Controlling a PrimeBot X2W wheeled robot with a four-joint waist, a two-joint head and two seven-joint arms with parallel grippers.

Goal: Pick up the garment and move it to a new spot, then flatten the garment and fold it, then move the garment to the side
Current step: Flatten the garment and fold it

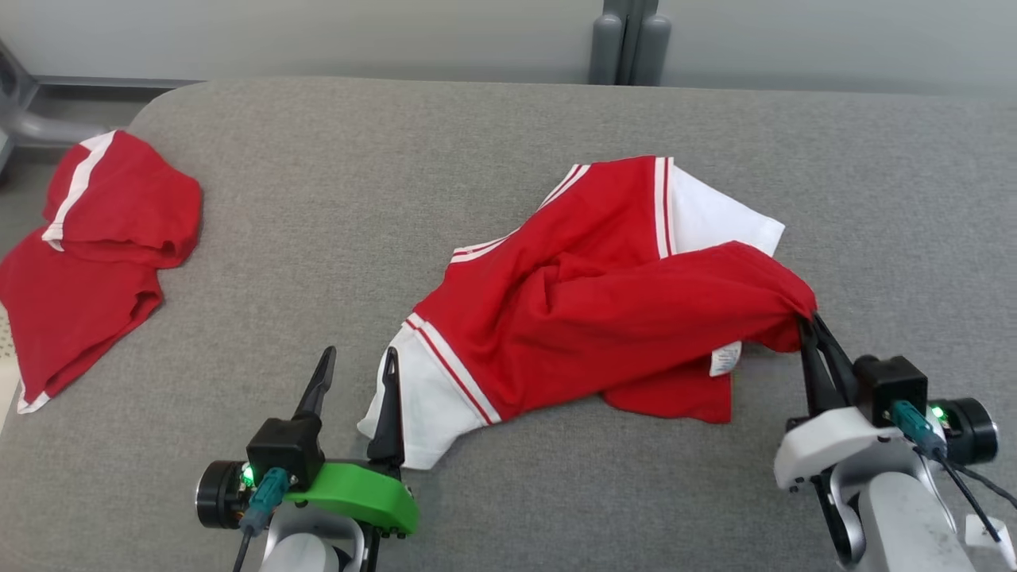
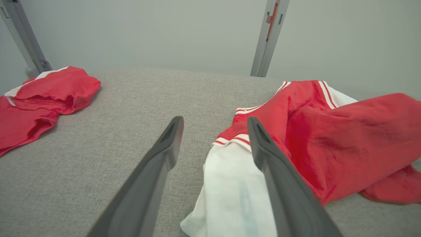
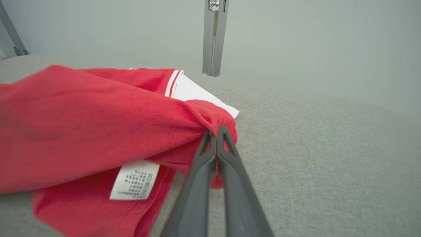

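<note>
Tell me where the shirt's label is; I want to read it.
In the head view the label sits at the near edge of the red shirt, just left of the right gripper pinching that shirt.

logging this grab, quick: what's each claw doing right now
left claw: open, holding nothing
right claw: shut on the edge of the red garment

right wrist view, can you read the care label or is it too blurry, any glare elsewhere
Right wrist view: the care label shows print, too soft to read. Left wrist view: wide-angle distortion, the metal post leans. Head view: soft even light, no glare, faint shadow under the garment.
</note>
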